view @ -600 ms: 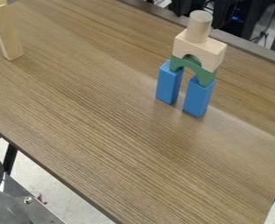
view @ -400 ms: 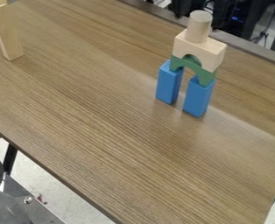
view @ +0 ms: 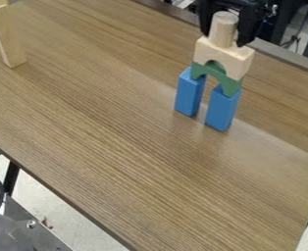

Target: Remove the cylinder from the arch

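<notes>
Cylinder (view: pixel 222 27) stands upright on the pale block (view: pixel 225 56), the tool (view: pixel 223 39) spread around it, apparently unclenched.

Cylinder (view: pixel 222 29) stands on block (view: pixel 222 53), block on arch (view: pixel 230 86), arch on pillars (view: pixel 189 93)

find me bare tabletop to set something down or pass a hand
The tabletop is bare from the blue blocks to its near edge, and between those blocks and the light wood plank at upper left. It's crowded atop the tower, where the open gripper straddles the wooden cylinder.
</notes>
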`<state>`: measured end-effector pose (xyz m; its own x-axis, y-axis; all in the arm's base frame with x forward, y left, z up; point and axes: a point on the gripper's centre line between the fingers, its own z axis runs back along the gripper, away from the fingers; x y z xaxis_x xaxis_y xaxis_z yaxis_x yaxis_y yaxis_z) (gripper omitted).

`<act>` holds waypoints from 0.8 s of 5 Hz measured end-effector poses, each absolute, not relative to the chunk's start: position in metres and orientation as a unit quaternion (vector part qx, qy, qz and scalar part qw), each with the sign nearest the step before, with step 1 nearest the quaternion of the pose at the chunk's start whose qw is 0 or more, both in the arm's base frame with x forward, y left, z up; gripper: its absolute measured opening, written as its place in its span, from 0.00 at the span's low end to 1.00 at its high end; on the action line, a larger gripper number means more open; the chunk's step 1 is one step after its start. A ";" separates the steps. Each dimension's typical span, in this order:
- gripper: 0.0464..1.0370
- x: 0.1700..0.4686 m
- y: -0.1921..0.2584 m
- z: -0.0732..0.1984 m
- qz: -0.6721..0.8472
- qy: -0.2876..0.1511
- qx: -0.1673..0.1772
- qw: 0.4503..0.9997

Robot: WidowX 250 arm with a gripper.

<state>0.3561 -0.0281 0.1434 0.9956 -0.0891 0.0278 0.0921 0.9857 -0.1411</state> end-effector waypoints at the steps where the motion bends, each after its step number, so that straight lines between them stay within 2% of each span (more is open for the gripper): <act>1: 0.54 0.360 -0.024 0.144 -0.032 -0.020 -0.096 0.995; 4: 0.54 0.363 -0.004 0.147 -0.008 -0.024 -0.110 0.994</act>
